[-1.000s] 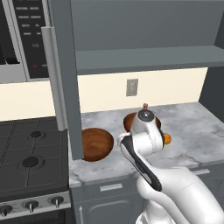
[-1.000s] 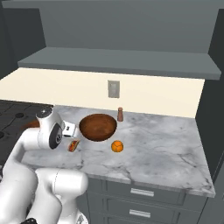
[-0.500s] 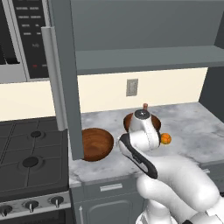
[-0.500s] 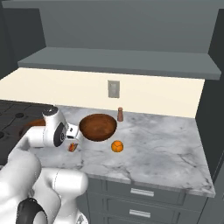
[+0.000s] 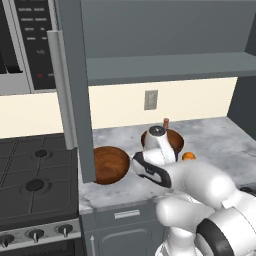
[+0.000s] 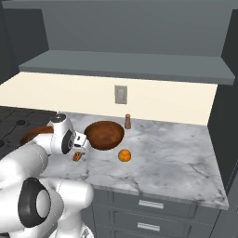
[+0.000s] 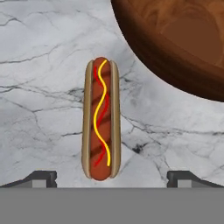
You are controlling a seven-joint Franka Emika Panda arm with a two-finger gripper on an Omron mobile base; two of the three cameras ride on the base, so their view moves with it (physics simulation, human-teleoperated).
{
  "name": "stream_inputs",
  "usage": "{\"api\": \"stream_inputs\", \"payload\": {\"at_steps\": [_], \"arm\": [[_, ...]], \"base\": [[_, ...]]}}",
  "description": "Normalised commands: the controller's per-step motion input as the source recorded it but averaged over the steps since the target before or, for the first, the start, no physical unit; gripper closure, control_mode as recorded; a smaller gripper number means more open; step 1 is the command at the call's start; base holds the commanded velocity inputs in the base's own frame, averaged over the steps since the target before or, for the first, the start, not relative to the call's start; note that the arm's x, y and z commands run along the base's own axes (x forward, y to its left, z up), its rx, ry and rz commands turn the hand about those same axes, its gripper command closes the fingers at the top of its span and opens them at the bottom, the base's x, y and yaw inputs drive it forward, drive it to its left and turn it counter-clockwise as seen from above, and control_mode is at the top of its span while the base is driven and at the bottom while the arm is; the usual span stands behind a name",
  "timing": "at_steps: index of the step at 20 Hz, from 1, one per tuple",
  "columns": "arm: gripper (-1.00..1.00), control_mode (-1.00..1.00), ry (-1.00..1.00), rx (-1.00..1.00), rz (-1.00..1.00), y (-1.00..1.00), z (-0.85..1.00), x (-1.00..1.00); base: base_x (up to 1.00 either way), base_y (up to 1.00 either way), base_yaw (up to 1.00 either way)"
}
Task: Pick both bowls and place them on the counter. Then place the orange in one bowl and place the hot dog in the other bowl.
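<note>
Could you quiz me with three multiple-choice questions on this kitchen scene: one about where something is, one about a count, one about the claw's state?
1. Where does the hot dog lie?
A. on the marble counter, beside a bowl
B. inside a bowl
C. on the stovetop

2. How many wooden bowls stand on the counter?
A. one
B. two
C. three

3. How does the claw stand?
A. shut on the orange
B. shut on the hot dog
C. open, a fingertip to each side of the hot dog, not touching it

Answers:
1. A: the hand view shows it flat on the veined marble, just outside a bowl's rim.
2. B: the left base view shows one near the stove and one behind the arm.
3. C: the fingertips sit wide apart with marble showing between them and the bun; the orange rests alone on the counter.
</note>
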Motion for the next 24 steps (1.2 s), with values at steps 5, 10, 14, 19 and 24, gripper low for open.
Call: {"api": "stream_inputs", "payload": {"at_steps": [5,10,14,19,24], "arm": [[-1.00,-1.00,0.00,0.06,-0.04,0.03,-0.22,0.17],[-1.00,-1.00,0.02,0.05,-0.01,0.00,-0.22,0.07],[-1.00,-1.00,0.01,0.04,0.00,0.00,-0.18,0.00],[-1.00,-1.00,0.00,0.02,-0.02,0.00,-0.09,-0.11],[-1.00,-1.00,0.00,0.00,-0.05,0.00,-0.01,-0.28]], "base": [[0.00,0.00,0.00],[0.00,0.00,0.00],[0.00,0.00,0.00],[0.00,0.00,0.00],[0.00,0.00,0.00]]}}
